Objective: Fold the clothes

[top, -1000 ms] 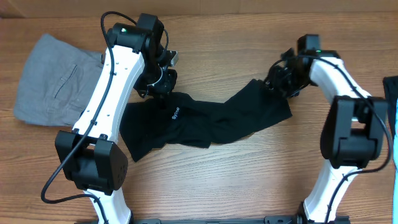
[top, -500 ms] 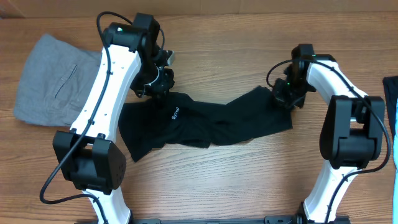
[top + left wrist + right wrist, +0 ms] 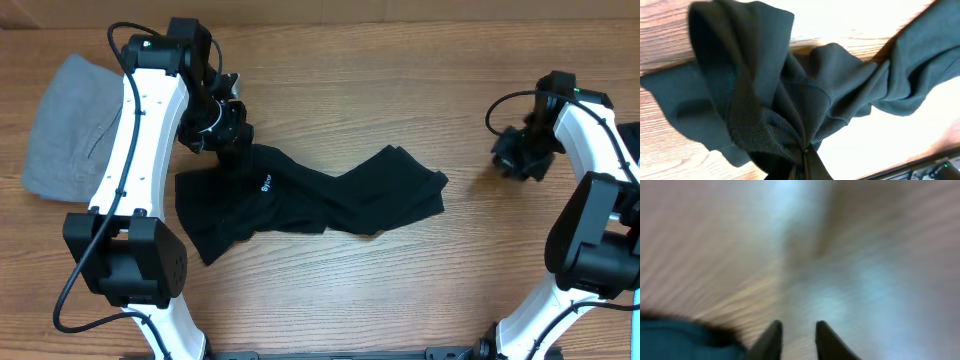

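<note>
Saw the black soft fabric garment (image 3: 310,200) sprawled crumpled over the middle of the brown wood-grain desk (image 3: 400,80), its upper left corner bunched and clamped tight in the fingers (image 3: 809,162) of the left gripper (image 3: 236,148), with the right gripper (image 3: 515,160) well apart to its right, fingers (image 3: 771,339) slightly parted, holding nothing.

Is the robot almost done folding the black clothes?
Not nearly. Nothing looks folded: the black clothes lie crumpled and stretched across the table. In hand: the left end effector pinches one bunched corner. The right end effector holds nothing. All the folding is left.
</note>
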`<state>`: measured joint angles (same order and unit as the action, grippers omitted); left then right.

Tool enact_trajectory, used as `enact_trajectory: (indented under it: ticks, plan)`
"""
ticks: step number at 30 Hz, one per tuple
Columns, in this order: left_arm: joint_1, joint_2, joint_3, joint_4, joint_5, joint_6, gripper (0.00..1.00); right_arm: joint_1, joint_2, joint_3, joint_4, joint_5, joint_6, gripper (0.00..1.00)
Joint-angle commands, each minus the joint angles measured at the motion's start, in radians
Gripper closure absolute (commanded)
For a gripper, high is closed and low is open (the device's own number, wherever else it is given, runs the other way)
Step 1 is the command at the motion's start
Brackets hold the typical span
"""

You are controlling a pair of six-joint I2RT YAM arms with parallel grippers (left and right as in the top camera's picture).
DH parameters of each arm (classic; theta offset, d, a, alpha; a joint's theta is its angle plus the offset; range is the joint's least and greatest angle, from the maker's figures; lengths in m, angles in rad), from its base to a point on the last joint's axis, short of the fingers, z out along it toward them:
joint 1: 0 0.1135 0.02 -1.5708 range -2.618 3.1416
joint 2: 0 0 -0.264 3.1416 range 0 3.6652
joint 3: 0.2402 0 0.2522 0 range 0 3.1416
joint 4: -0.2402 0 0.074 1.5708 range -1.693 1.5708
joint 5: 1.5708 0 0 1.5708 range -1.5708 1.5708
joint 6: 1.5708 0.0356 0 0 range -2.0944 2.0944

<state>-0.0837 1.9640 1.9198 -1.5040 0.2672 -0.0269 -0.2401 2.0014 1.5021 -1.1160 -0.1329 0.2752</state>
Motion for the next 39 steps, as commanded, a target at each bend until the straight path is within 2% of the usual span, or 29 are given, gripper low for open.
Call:
enact_trajectory:
  ticks: [1, 3, 5, 13, 19, 25, 27, 29, 32, 34, 39]
  plan:
    - [-0.010, -0.019, 0.015, -0.003, 0.048, 0.021, 0.96, 0.044, -0.023, -0.003, 0.080, -0.385, -0.182, 0.63]
    - [-0.011, -0.019, 0.015, -0.006, 0.048, 0.021, 0.96, 0.084, -0.023, -0.003, 0.151, -0.453, -0.182, 0.58]
    - [-0.011, -0.019, 0.015, -0.010, 0.048, 0.020, 0.96, 0.133, -0.022, -0.004, 0.211, -0.438, -0.179, 0.51]
    - [-0.016, -0.019, 0.015, -0.012, 0.048, 0.020, 0.96, 0.344, 0.062, -0.004, 0.334, -0.206, -0.171, 0.35]
    - [-0.021, -0.019, 0.015, -0.015, 0.048, 0.020, 0.96, 0.409, 0.120, -0.004, 0.344, -0.110, -0.171, 0.34]
    - [-0.021, -0.019, 0.015, -0.015, 0.048, 0.020, 0.96, 0.409, 0.122, -0.005, 0.322, -0.137, -0.149, 0.52]
    - [-0.021, -0.019, 0.015, -0.015, 0.049, 0.020, 0.96, 0.410, 0.122, -0.010, 0.317, -0.138, -0.148, 0.62]
    - [-0.021, -0.019, 0.015, -0.015, 0.053, 0.020, 0.96, 0.412, 0.122, -0.011, 0.310, -0.143, -0.148, 0.66]
    - [-0.021, -0.019, 0.015, -0.014, 0.074, 0.023, 0.96, 0.411, 0.121, -0.010, 0.298, -0.168, -0.150, 0.87]
    - [-0.021, -0.019, 0.015, -0.018, 0.074, 0.024, 0.96, 0.406, 0.116, -0.005, 0.288, -0.167, -0.165, 0.96]
    - [-0.019, -0.030, 0.018, -0.037, 0.070, 0.050, 0.96, 0.327, 0.034, 0.062, 0.216, -0.156, -0.211, 0.96]
